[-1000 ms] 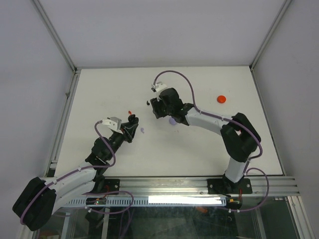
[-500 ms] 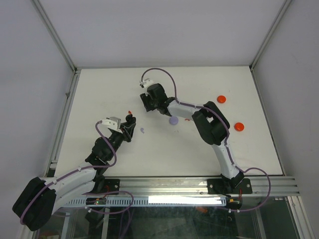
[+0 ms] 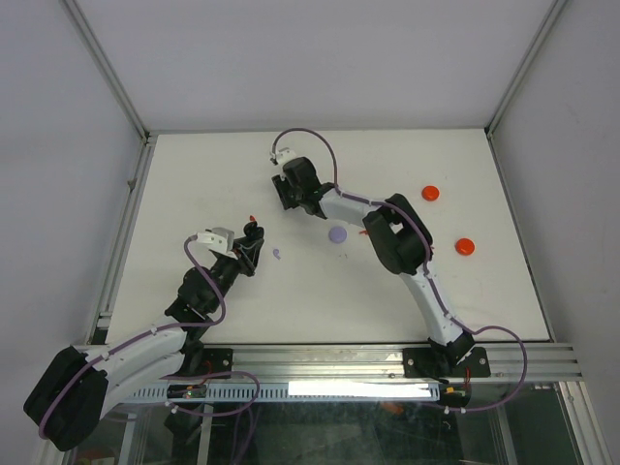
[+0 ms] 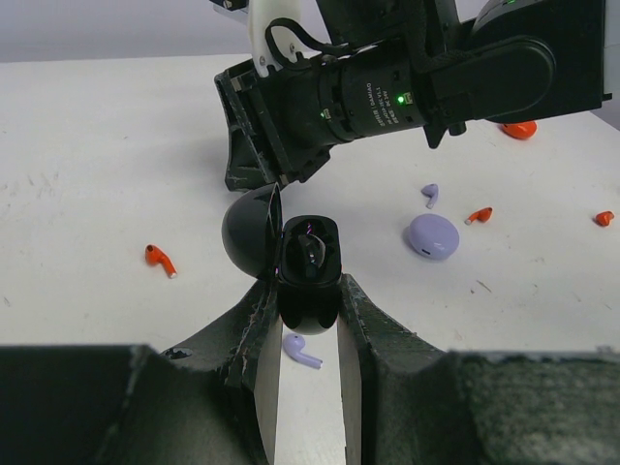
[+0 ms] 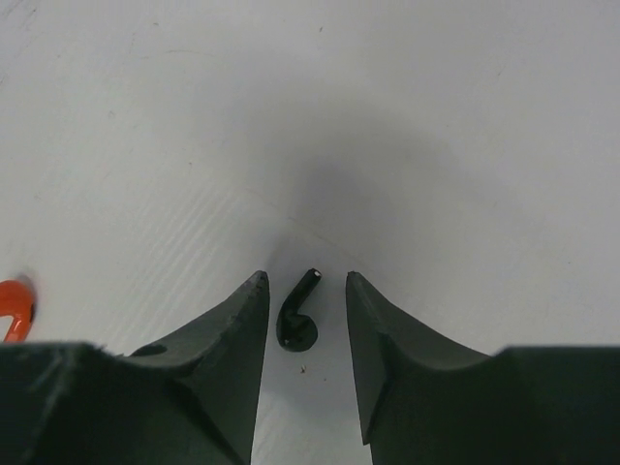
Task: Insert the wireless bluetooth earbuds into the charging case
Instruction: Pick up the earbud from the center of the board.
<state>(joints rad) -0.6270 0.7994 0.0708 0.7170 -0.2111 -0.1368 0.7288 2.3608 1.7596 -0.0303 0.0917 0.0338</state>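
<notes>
On my left wrist view, the left gripper (image 4: 308, 320) is clamped on a black charging case (image 4: 308, 276), its round lid (image 4: 250, 232) hinged open to the left of the jaws. A lavender earbud (image 4: 301, 351) lies on the table (image 4: 87, 194) directly below, showing in the gap between the fingers. An orange-red earbud (image 4: 160, 260) sits well off to the left of the jaws. Ahead and to the right I see a closed lavender case (image 4: 432, 235), a second lavender earbud (image 4: 429, 195) just beyond it, and two more orange-red buds (image 4: 479, 215) further right.

On my right wrist view, the right gripper (image 5: 302, 310) has its jaws apart, straddling a black earbud (image 5: 297, 323) lying on the table; neither finger touches it. An orange-red bud (image 5: 13, 308) shows at the far left edge.
</notes>
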